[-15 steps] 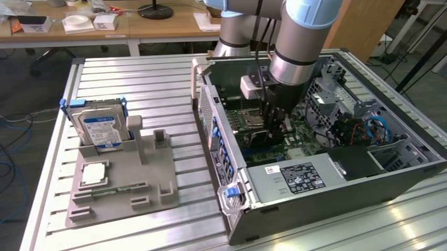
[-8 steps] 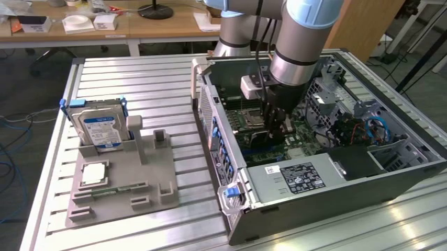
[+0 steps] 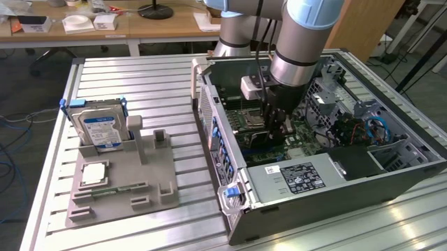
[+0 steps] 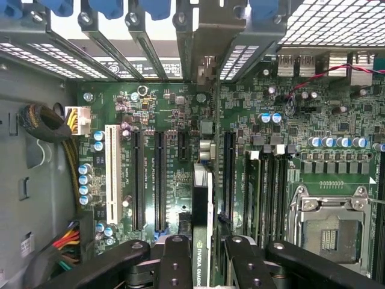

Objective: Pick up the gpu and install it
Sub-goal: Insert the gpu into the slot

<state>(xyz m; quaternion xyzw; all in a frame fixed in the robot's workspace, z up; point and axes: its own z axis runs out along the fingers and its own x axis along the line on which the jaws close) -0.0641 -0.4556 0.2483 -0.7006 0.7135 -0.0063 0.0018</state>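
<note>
Exterior view: arm comes down from above into the open PC case, which lies on its side on the slatted metal table. End effector is inside the case, low over the motherboard, near the CPU socket. A dark flat piece at its tips is the gpu, so the card is in the case and off the table. Power supply with its white label sits at the case's near end, and blue cables are toward the exterior view's right. On the exterior view's left, a grey parts fixture is on the table, well apart from the case. The hard drive stands upright in it and a memory stick lies flat near its front.

Wrist view: end effector is clamped on the gpu, with the black fingers on either side of it at a moderate gap. The card is seen edge-on, with an NVIDIA Quadro label on the edge. It runs parallel to the long black expansion slots and lies between two of them. Cannot tell whether the card edge is in a slot or just above the board. A white slot is farther out beside the black ones. The memory slots and the open CPU socket are on the card's other side. Blue latches line the case's rear slot openings.
</note>
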